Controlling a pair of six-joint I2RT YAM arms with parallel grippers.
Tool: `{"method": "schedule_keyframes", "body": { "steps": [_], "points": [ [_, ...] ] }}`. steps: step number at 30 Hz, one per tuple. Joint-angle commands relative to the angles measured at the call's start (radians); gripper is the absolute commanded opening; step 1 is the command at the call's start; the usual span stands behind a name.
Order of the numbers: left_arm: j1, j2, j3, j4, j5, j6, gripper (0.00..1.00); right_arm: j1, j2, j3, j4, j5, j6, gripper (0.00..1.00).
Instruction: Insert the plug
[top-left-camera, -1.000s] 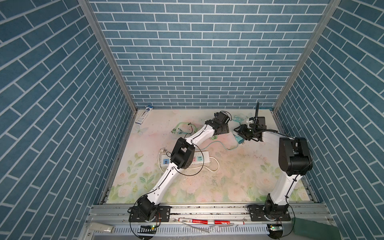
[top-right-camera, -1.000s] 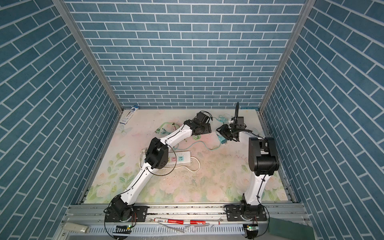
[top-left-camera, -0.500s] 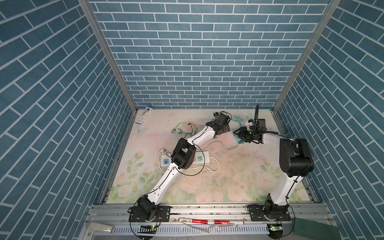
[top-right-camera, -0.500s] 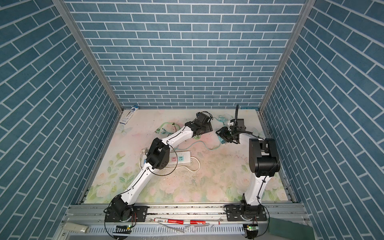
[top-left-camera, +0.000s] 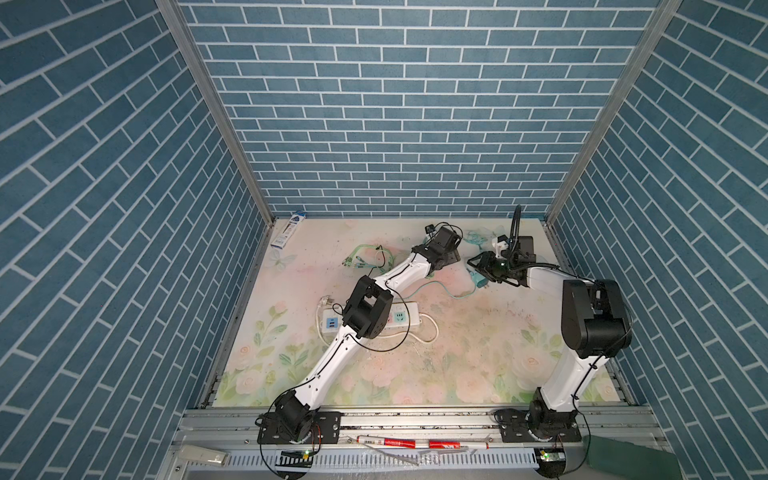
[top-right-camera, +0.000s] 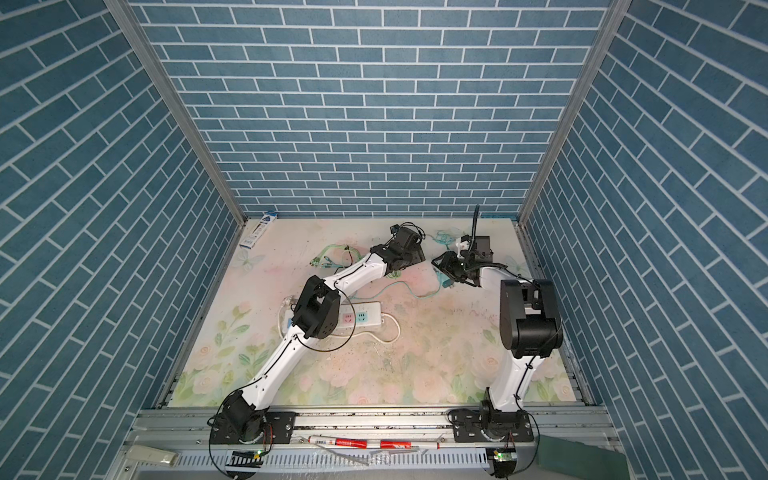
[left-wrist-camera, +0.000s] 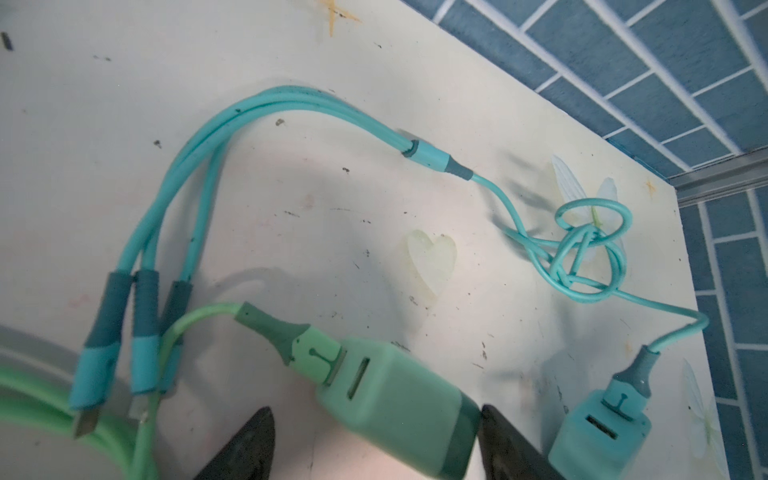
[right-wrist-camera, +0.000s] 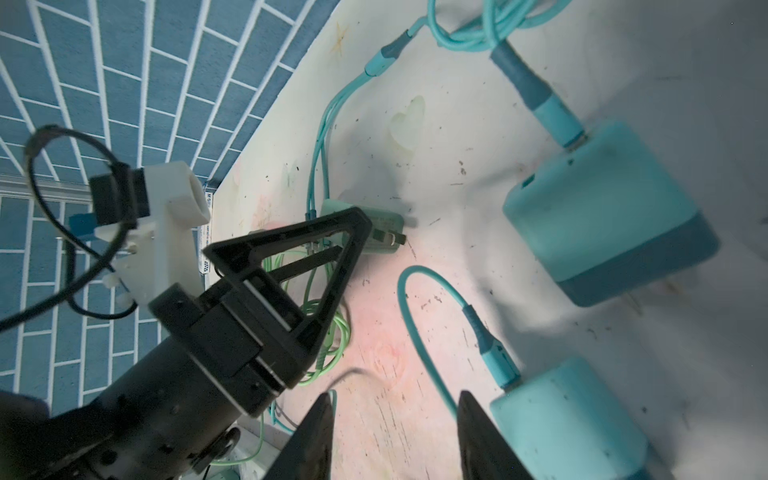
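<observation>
A green plug with a green cable lies on the table between the fingers of my left gripper. The gripper is open: one finger touches the plug's dark end, the other stands apart. The right wrist view shows that plug with its prongs free. My right gripper is open over bare table, beside a teal plug. In both top views the white power strip lies mid-table, partly under the left arm. Both grippers work near the back.
A second teal plug and a knotted teal cable lie close by. A green cable bundle sits at the back left of centre, a small box in the back left corner. The black device at the back right is part of my right arm.
Both arms have shifted only slightly: the left gripper has reached a little farther back, and the right gripper has crept a little to the right.
</observation>
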Motion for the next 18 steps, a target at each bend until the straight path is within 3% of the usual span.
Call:
{"method": "schedule_keyframes", "body": {
  "steps": [1, 7, 18],
  "points": [
    [-0.007, 0.016, 0.036, -0.065, -0.048, -0.034, 0.77, -0.004, -0.036, -0.035, 0.019, -0.016, -0.031, 0.48],
    [-0.005, -0.011, 0.010, -0.154, -0.105, -0.059, 0.77, -0.003, -0.044, -0.041, 0.032, -0.021, -0.031, 0.48],
    [0.020, -0.129, -0.224, -0.065, -0.133, -0.108, 0.74, -0.003, -0.046, -0.050, 0.066, -0.044, -0.026, 0.46]
  ]
}}
